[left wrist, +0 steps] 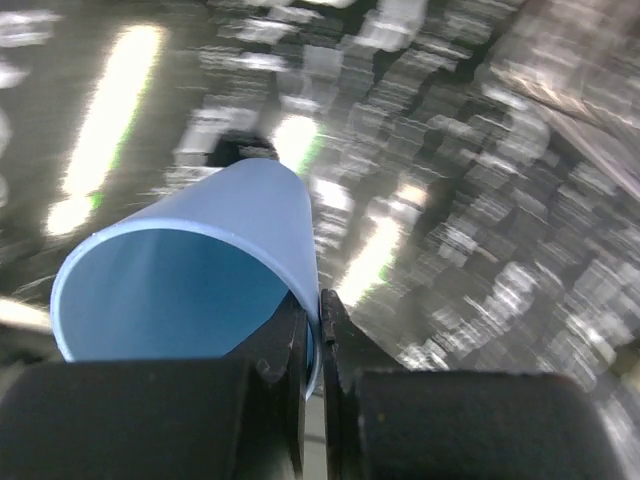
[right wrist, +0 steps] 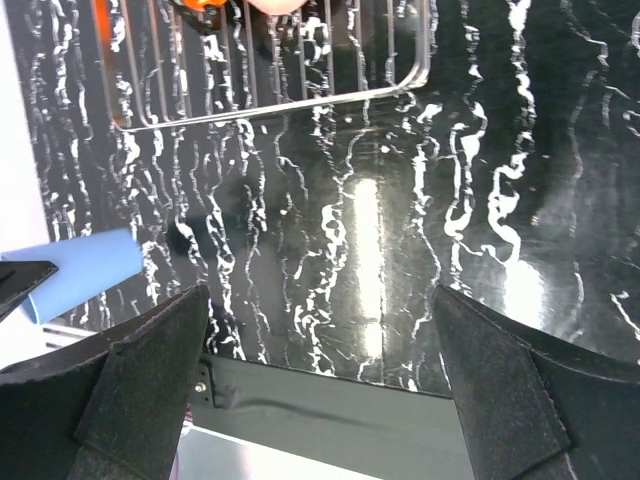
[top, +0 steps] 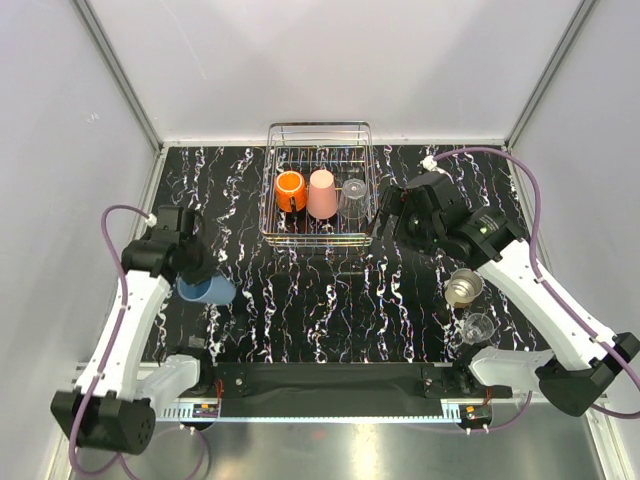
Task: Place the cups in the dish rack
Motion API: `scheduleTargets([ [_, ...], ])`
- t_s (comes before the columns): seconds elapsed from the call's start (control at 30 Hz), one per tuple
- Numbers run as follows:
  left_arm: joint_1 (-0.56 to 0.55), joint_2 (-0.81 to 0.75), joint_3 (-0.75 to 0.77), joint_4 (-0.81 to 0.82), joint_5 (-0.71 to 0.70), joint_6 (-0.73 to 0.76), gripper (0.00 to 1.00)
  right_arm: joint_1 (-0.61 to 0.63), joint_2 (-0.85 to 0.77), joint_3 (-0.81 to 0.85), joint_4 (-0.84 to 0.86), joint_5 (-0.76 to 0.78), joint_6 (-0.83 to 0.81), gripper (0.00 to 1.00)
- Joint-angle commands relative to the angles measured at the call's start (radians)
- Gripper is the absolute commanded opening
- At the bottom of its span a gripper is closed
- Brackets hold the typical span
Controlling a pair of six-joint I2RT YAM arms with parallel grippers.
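Your left gripper [left wrist: 318,322] is closed, pinching the wall of the light blue plastic cup [left wrist: 190,290] at its rim. The cup is held tipped over above the left of the black white-veined table [top: 330,310]. Your right gripper [right wrist: 320,300] gapes wide and empty, just right of the silver wire dish rack [top: 270,185]. The rack holds the orange mug [top: 290,190], the salmon-pink tumbler [top: 322,194] and a clear glass [top: 353,197]. The beige metallic cup [top: 463,288] and a second clear glass [top: 478,326] stand near right.

- left arm [top: 125,320] and right arm [top: 545,295]: white links, black joints and bases
- lilac cable [top: 122,208] looping off each wrist
- right pincer fingers [right wrist: 140,380]: broad, matte black wedges
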State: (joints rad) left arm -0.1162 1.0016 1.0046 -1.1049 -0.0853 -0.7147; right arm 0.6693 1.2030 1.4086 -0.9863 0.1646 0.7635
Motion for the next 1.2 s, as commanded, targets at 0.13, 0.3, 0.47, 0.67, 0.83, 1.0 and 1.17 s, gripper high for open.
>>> scheduleTargets([
  [0.13,0.004,-0.179,-0.035,0.324,0.638,0.066,0.00,-0.002,-0.025,-0.033,0.150,-0.128,-0.009,1.00],
  [0.3,0.004,-0.285,-0.175,0.825,0.999,-0.179,0.00,0.000,-0.054,-0.108,0.304,-0.301,-0.035,1.00],
  [0.47,0.000,-0.342,-0.207,1.169,1.067,-0.348,0.00,0.000,-0.137,-0.227,0.569,-0.474,-0.026,0.98],
  [0.67,-0.028,-0.334,-0.233,1.477,1.099,-0.541,0.00,0.000,-0.187,-0.278,0.765,-0.643,-0.021,0.97],
  [0.83,-0.040,-0.342,-0.305,1.778,1.062,-0.721,0.00,0.000,-0.200,-0.329,0.922,-0.747,0.010,1.00],
  [1.0,-0.054,-0.337,-0.284,1.815,1.053,-0.736,0.00,0.000,-0.215,-0.356,1.038,-0.820,0.031,1.00],
  [1.17,-0.068,-0.333,-0.305,1.881,1.016,-0.790,0.00,0.001,-0.221,-0.390,1.135,-0.878,0.069,1.00],
])
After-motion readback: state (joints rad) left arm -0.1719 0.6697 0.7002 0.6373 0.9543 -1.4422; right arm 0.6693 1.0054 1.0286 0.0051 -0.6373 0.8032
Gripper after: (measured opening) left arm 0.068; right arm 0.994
